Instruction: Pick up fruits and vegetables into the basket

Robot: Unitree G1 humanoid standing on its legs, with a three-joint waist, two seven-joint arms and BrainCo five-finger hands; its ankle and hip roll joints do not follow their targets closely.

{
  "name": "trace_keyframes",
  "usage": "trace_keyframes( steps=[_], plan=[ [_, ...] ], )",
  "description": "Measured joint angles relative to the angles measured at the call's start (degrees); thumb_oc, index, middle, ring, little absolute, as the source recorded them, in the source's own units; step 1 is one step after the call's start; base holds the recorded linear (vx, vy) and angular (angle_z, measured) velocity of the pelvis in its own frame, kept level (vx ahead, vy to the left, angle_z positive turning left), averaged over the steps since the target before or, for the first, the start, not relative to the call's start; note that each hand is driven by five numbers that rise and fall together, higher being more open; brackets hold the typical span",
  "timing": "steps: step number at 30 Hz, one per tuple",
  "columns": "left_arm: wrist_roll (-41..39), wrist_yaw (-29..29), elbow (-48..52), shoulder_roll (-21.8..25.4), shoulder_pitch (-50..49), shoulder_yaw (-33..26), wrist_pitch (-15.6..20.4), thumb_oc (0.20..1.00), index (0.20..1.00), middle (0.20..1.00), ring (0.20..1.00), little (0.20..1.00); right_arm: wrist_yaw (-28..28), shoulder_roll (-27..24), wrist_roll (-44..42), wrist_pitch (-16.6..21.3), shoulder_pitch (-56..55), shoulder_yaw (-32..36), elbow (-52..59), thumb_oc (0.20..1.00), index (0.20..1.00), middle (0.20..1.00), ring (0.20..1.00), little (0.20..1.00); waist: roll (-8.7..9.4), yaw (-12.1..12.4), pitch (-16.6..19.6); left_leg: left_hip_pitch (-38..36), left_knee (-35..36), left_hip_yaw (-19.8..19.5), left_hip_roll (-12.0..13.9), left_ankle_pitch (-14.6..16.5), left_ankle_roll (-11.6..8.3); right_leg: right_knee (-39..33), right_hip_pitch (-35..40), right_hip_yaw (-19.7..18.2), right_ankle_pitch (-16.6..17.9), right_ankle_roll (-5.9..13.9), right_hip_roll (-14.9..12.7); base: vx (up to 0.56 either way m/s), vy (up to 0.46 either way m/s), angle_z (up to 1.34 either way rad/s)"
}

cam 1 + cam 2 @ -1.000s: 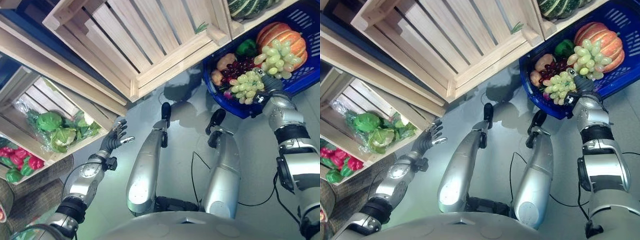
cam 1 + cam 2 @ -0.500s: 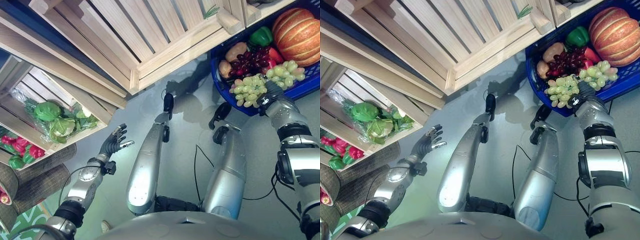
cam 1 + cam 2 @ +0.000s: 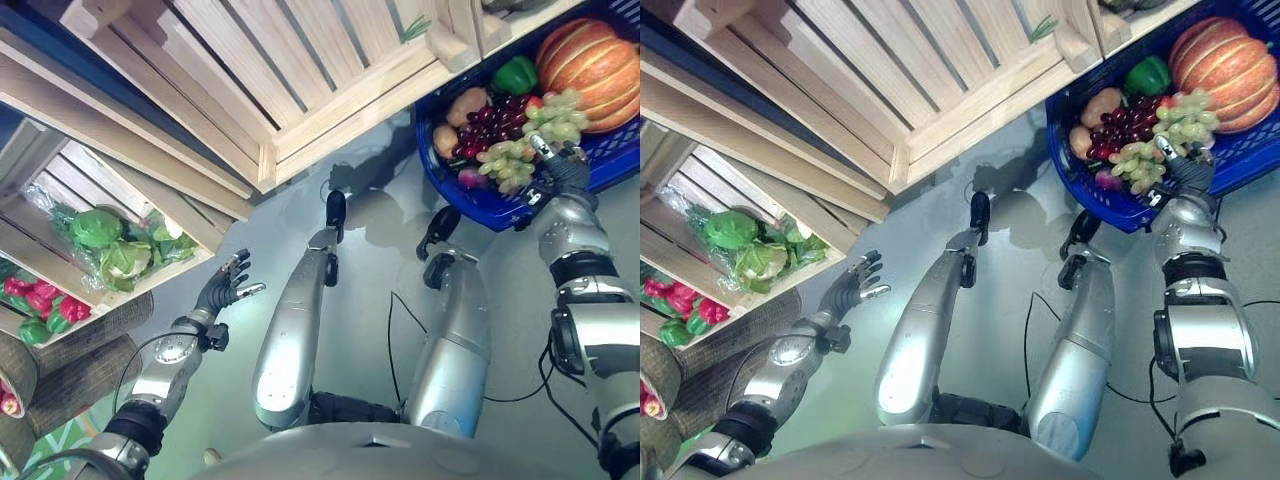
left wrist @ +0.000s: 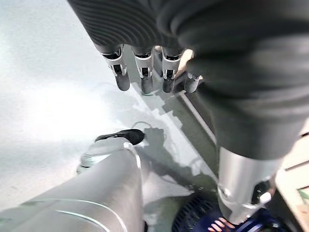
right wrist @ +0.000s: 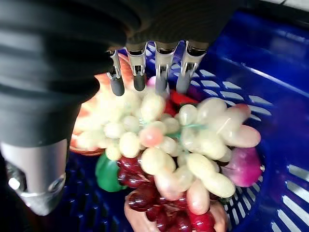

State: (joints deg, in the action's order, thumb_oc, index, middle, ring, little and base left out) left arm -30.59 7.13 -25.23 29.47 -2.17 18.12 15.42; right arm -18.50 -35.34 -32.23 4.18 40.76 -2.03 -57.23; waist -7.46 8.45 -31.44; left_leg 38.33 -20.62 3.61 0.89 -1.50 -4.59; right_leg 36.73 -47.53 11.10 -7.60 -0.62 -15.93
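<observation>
Since the green grapes are already lying in the blue basket, on top of the red grapes and next to the pumpkin, this looks like the letting-go part of the step. The right hand sits right over the bunch at the basket's near rim. In the right wrist view its fingers are straight and spread, tips just above the top grapes, with no curl around the bunch, so I'd call it released or basically released. Can't tell for sure if a fingertip is touching a grape.

To do this bit well, I'd lift the hand straight up and away, fingers kept straight, so nothing snags the stem and drags the bunch back over the rim. The grapes are near the edge, so any sideways swipe could roll them out onto the floor.

Also in the basket: a green pepper, a potato and something purple by the wall.

Left hand is hanging loose over the floor, fingers relaxed and holding nothing, near the crate with the cabbages. That's probably the next pick, with red peppers one crate further out.
</observation>
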Motion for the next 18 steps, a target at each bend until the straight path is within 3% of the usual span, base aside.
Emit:
trace_keyframes(
  steps=[11,18],
  plan=[
    [-0.89,-0.20,-9.35,-7.11,0.93,-0.53,1.04,1.000,1.000,1.000,1.000,1.000,-2.84,7.23,5.54,6.88,-16.31,-3.15,6.97,1.000,1.000,1.000,1.000,1.000,0.03,-4.29,-0.01,-11.70,4.97,0.17,2.18,0.05,-0.12,-8.45,13.44,1.32,2.63,0.81,3.40,0.00,0.009,-0.08],
    [-0.86,1.36,-12.84,-9.83,1.11,-3.71,0.91,1.000,1.000,1.000,1.000,1.000,-0.07,9.30,9.02,10.83,-28.41,-3.87,13.84,1.000,1.000,1.000,1.000,1.000,0.56,-6.28,0.01,-23.16,9.58,0.18,3.23,0.07,0.29,-15.73,25.91,1.93,3.82,2.00,5.58,0.11,0.025,-0.05]
  ],
)
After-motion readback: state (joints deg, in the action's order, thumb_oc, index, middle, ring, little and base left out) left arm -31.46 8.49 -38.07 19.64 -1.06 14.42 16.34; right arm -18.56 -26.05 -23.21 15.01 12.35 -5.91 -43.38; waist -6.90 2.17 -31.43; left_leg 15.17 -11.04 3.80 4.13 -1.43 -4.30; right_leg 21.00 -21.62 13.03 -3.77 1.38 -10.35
